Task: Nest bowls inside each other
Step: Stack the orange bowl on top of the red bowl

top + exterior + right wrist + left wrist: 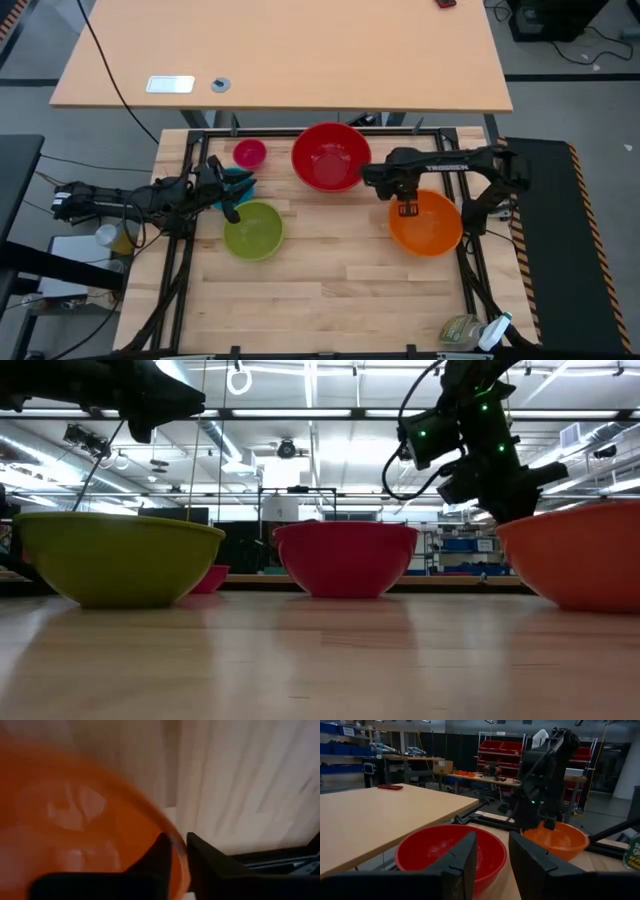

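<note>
Bowls lie spread over the wooden bench (330,290), none nested. The red bowl (331,156) sits at the far middle, the small magenta bowl (249,153) to its left, the lime green bowl (253,230) nearer on the left, and the orange bowl (426,222) on the right. A blue bowl (238,185) shows only partly, under the left arm between the magenta and green ones.

Right gripper (178,851) is at the orange bowl's far rim, its jaws nearly closed with the thin rim pinched between them, one finger inside the bowl and one outside. White lettering on that arm reads TROSSEN.

Left gripper (492,862) hangs above the blue bowl, beside the green one. Its jaws stand partly open with a clear gap and nothing between them; past them the red bowl and the orange bowl show.

A spray bottle (478,331) lies at the bench's near right corner; its label cannot be read.
</note>
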